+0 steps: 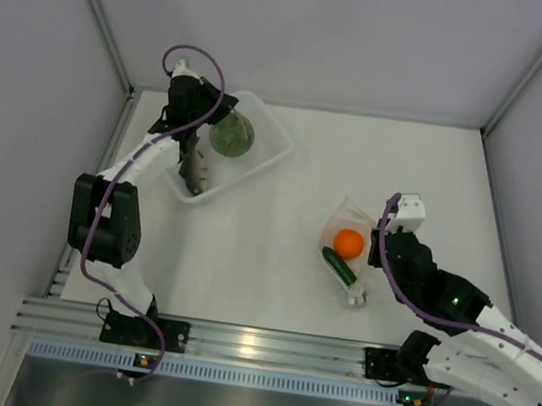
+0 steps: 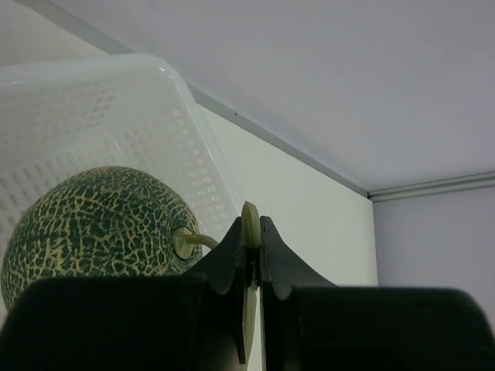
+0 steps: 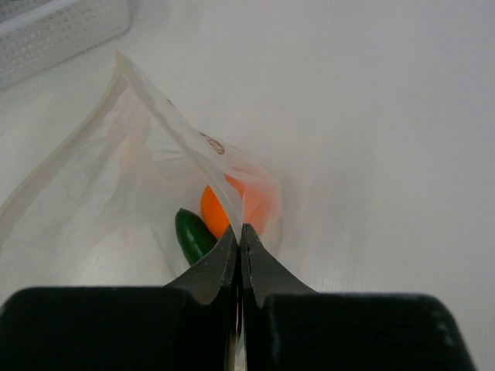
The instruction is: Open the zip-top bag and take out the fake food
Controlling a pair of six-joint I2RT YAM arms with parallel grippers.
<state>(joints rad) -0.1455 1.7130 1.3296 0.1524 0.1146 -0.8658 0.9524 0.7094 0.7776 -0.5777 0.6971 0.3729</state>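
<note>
My right gripper [image 3: 240, 232] is shut on the rim of the clear zip-top bag [image 3: 139, 154], holding its mouth up and open. Inside the bag lie an orange ball [image 3: 216, 212] and a dark green cucumber [image 3: 193, 236]. From above, the bag [image 1: 342, 218] sits right of centre with the right gripper [image 1: 376, 248] at its right edge. My left gripper [image 2: 253, 232] is over the white basket [image 2: 116, 100], shut on the flat pale-green stem tab of the round green netted ball [image 2: 93, 224]. The ball [image 1: 231, 135] is within the basket. A grey-brown fish [image 1: 195, 170] lies in the basket too.
The white perforated basket [image 1: 267, 127] stands at the back left, close to the left wall. Its corner [image 3: 54, 31] shows beyond the bag in the right wrist view. Grey walls close in the table on the left, right and back. An aluminium rail [image 1: 261, 345] runs along the near edge.
</note>
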